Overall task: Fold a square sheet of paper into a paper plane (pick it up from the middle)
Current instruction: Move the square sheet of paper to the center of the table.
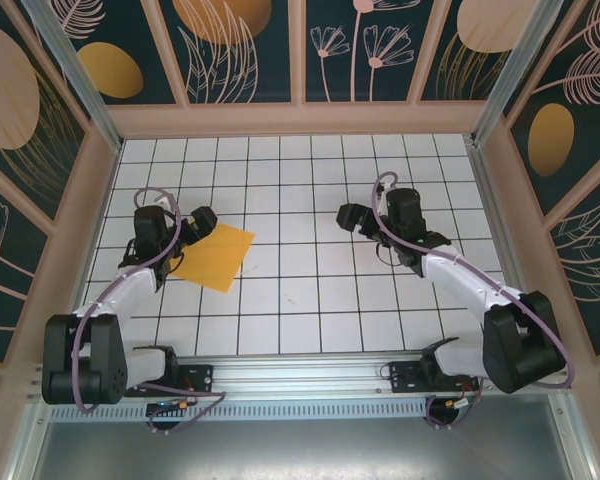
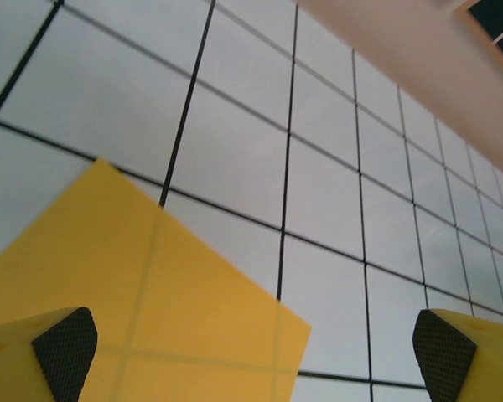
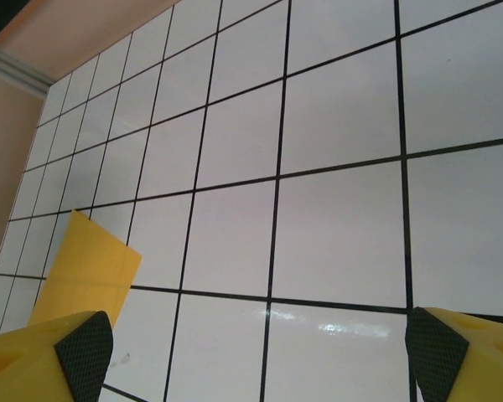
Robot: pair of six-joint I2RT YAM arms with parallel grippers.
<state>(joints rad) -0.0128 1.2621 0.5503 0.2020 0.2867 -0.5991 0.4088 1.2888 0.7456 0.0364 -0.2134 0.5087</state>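
**Sheet still flat and unfolded, both claws apart**

The folding has not begun, as far as these views show. The square sheet of paper (image 1: 215,257) lies flat on the gridded table (image 1: 310,300), on the left side and just in front of the left arm. No fold, flap or point has been formed. Faint lines cross the sheet in the left wrist view, but they look like grid lines showing through the thin paper rather than creases. Everything is therefore left to do: lifting it from the middle, making the centre crease, folding the nose and forming the wings.

The left gripper (image 2: 253,356) hangs at the sheet's far left edge with its jaws wide apart and nothing between them. One of its fingertips (image 2: 63,352) sits above the paper. It does not touch.

The right gripper (image 3: 260,356) is also spread wide and holds nothing. It sits over bare tiles well apart from the sheet, which shows at the left edge of its wrist view.

Being square, the sheet has no long axis yet. It sits skewed to the grid, with one corner aimed toward the table's middle and far side and the opposite corner back toward the left arm.
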